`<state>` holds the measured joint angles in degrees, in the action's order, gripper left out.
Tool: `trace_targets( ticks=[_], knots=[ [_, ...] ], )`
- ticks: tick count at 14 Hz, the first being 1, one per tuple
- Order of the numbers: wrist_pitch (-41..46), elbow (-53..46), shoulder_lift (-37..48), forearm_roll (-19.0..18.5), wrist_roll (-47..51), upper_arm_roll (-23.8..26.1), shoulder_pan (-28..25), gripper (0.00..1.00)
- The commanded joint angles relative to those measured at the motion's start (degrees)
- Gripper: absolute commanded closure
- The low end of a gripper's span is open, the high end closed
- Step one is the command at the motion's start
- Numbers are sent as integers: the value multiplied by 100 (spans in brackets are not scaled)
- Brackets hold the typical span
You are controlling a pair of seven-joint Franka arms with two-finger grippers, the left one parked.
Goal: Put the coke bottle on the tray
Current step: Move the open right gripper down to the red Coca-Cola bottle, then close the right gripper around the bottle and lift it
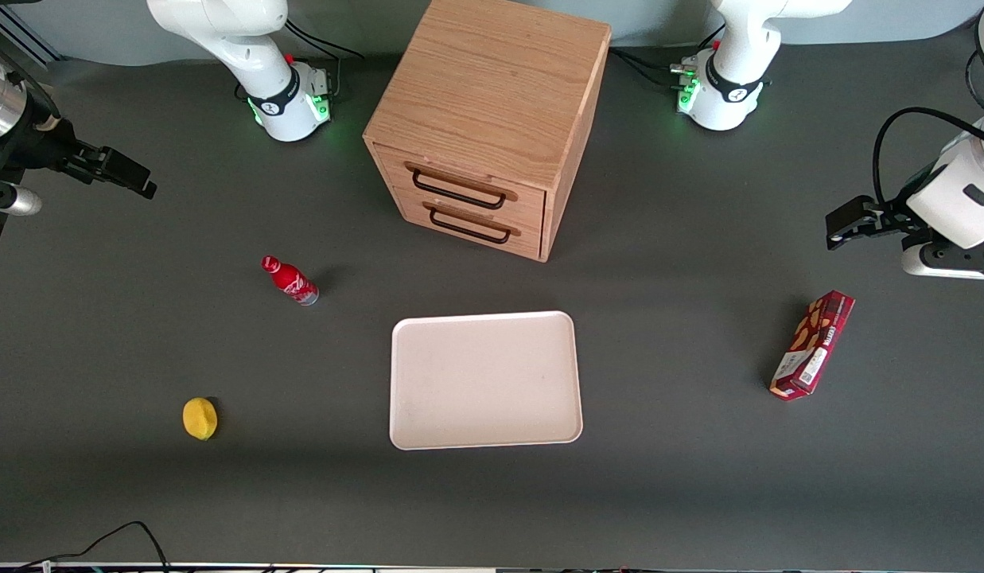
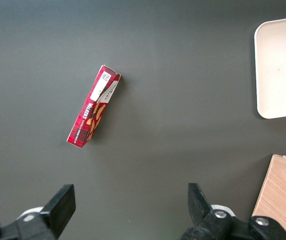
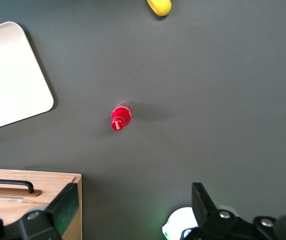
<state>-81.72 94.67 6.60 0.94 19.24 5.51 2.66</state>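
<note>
Coke bottle (image 1: 289, 280) upright on the dark desk (image 1: 698, 446), red cap up, silvery base down, white script on its side. Stands toward the working arm's end, apart from the tray (image 1: 485, 380) and farther from the front camera than it. Seen nearly cap-on in the right wrist view (image 3: 120, 117), with bare desk all round and nothing touching it

Tray flat near the middle of the desk, pale pinkish-white, rounded corners, low rim, holding nothing. Sits in front of the wooden two-drawer cabinet (image 1: 485, 127), both drawers shut, black handles showing. Two rounded corners of the tray visible from the right wrist camera (image 3: 12, 75), another two from the left wrist camera (image 2: 280, 65)

Claw (image 1: 114, 171) raised above the working arm's end of the desk, well apart from the bottle and holding nothing. Fingers spread wide, seen as two dark tips (image 3: 67, 205) with a broad gap between them

Lemon (image 1: 200, 419) lying nearer the front camera than the bottle, well apart from it. Dark red snack box (image 1: 812, 344) flat on the desk toward the parked arm's end, well apart from the tray, also plain in the left wrist view (image 2: 93, 111)
</note>
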Motion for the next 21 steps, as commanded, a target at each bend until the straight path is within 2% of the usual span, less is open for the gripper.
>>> trace_targets(
  ticks=[1,5,8,12,15,18,20,21],
  knots=[
    [253,-362,-221,134,-26,-24,-19,0],
    [359,-380,-282,143,-166,29,-28,0],
    [-130,329,-212,152,-219,108,-151,0],
    [-2053,2129,-71,152,-149,328,-151,0],
    [-4135,3572,-149,152,-114,521,-151,0],
    [-4948,4040,-343,143,-35,530,-160,3],
    [-5222,4164,-448,108,-35,530,-151,45],
    [-5231,4164,-484,108,-43,530,-160,76]
  ],
)
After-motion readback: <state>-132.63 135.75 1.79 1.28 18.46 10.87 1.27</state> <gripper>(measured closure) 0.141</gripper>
